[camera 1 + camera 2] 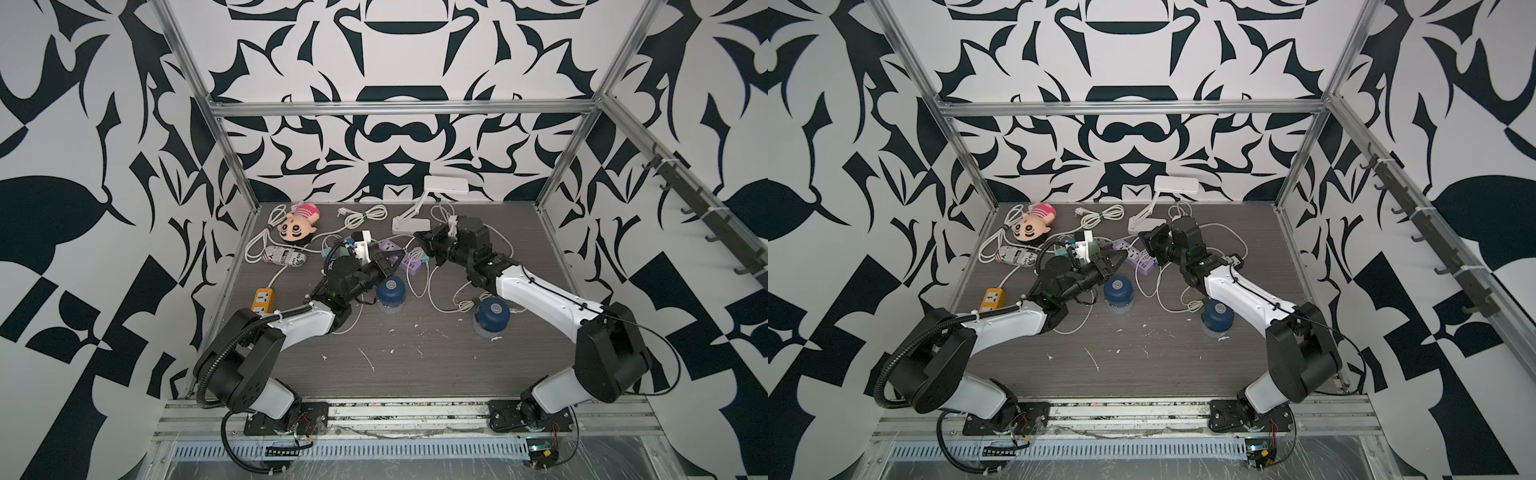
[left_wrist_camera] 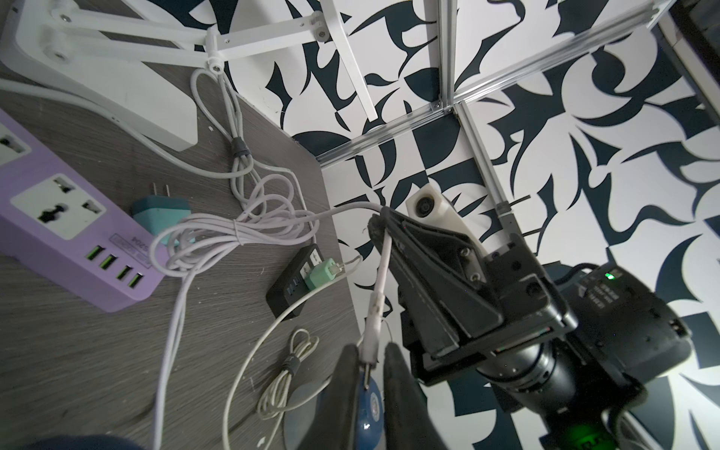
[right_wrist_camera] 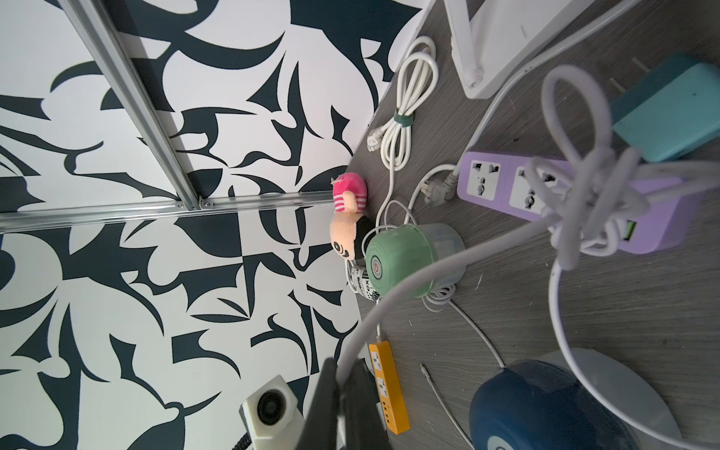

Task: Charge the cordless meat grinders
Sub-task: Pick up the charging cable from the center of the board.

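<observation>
Left gripper (image 2: 371, 348) pinches the white cable (image 2: 383, 269) at its plug end, just over a navy grinder (image 2: 368, 409). Right gripper (image 2: 380, 222) clamps that cable further along. The other navy grinder (image 1: 492, 316) and the mint grinder (image 3: 405, 261) stand apart.

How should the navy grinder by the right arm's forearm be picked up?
Take the navy grinder across its blue dome, probably from straight above: it stands upright, button on top, which leaves the dome's round sides open to the jaws.
</observation>
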Available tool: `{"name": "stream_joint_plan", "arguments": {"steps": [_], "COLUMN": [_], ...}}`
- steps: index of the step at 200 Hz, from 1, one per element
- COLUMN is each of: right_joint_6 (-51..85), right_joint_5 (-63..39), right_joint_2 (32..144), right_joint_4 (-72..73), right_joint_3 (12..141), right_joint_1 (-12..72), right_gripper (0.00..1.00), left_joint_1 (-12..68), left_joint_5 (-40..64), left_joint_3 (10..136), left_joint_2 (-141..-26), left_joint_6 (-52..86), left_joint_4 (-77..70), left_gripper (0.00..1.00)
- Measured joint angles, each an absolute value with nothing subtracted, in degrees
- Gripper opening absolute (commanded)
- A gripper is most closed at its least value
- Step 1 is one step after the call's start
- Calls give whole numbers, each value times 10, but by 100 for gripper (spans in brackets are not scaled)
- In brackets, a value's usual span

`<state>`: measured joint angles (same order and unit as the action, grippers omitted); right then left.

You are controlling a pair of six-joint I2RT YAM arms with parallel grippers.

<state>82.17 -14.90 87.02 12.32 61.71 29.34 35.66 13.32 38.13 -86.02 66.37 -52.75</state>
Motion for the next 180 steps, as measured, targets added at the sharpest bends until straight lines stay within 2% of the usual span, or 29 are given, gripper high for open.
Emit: {"name": "stream_joint_plan", "arguments": {"steps": [22,43,56,64,77,88,106,127,147,160,180], "right_joint_6": [822,821,817,807,781,744,666,531,390,301,167], "right_joint_5": [-150,-154,-157,-166,-180,-192,-203,-203,-200,-183,-144], "right_joint_2": [870,870,870,870,868,860,833,787,760,744,716], "right_joint_4": [131,143,149,147,135,110,46,-44,-117,-150,-182], "right_joint_3": [615,608,603,602,602,600,599,604,623,627,621], "right_joint_1": [293,293,292,291,290,286,276,261,260,285,372], "right_gripper": [0,0,25,36,46,50,49,33,32,31,30], "left_joint_1": [357,357,356,356,355,352,345,330,305,286,268], "left_joint_5": [134,134,136,140,149,165,196,249,313,357,411], "left_joint_3": [381,381,381,382,387,397,416,456,499,524,552], "left_joint_2": [-860,-860,-860,-860,-859,-853,-826,-781,-753,-747,-748], "left_joint_6": [667,666,666,666,665,661,641,598,554,526,475], "left_joint_4": [-529,-528,-525,-521,-503,-468,-382,-243,-121,-46,73], "left_gripper": [0,0,0,0,0,0,0,0,0,0,0]}}
